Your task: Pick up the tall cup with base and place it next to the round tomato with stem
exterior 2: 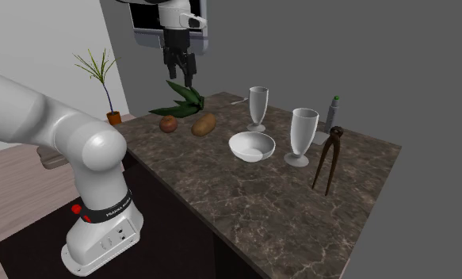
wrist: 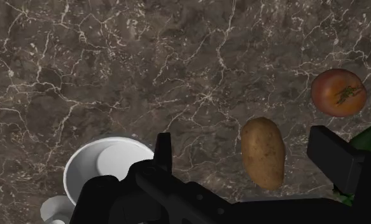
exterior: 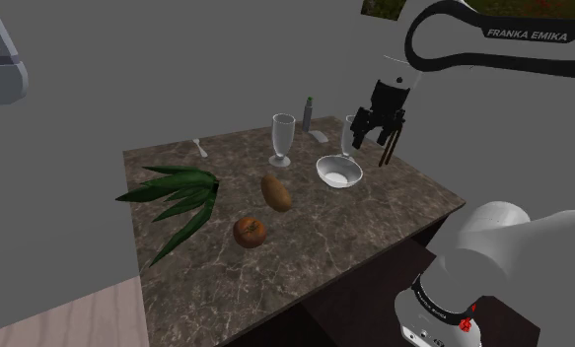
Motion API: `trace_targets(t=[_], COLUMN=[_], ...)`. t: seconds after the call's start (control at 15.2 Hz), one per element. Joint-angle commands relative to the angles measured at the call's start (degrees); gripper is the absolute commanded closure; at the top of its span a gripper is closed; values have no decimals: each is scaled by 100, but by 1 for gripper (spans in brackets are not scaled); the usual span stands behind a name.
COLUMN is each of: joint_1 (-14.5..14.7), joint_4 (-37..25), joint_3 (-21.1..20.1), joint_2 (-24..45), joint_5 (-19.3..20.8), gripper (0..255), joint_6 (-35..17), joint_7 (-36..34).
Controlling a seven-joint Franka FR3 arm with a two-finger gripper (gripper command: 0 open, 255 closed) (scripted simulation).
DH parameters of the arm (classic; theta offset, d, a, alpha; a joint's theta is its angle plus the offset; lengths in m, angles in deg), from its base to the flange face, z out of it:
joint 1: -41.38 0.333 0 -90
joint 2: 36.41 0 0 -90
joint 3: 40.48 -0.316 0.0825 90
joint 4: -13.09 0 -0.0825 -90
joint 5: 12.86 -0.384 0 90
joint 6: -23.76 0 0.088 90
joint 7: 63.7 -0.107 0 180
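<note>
Two tall clear stemmed cups stand on the dark marble table [exterior: 374, 232]: one [exterior: 282, 138] [exterior 2: 257, 107] behind the potato, the other [exterior: 347, 134] [exterior 2: 303, 136] beside the white bowl, partly hidden by my hand in the shoulder view. The round red tomato [exterior: 250, 232] [exterior 2: 169, 123] [wrist: 338, 92] with a stem lies near the green leaves. My gripper [exterior: 374, 138] [exterior 2: 181, 76] [wrist: 247, 153] hangs open well above the table, holding nothing. The wrist view looks down on the potato, with bowl and tomato to either side.
A brown potato [exterior: 276, 191] [wrist: 263, 153] lies between the tomato and the white bowl [exterior: 338, 172] [wrist: 107, 168]. Green leaves [exterior: 177, 197] spread at one end. A small bottle [exterior 2: 333, 111], a spoon [exterior: 200, 148] and dark upright tongs [exterior 2: 328, 158] stand along the table's edges.
</note>
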Motion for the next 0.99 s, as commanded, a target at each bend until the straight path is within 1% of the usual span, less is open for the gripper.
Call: trace_targets(t=[0.0, 0.46, 0.92], joint_1=[0, -186, -291], joint_4=[0, -519, -1370], joint_3=[0, 578, 1104], joint_2=[0, 1227, 2588], joint_5=[0, 349, 421], gripper=[0, 0, 0], joint_6=[0, -676, -1174], joint_7=[0, 706, 1403])
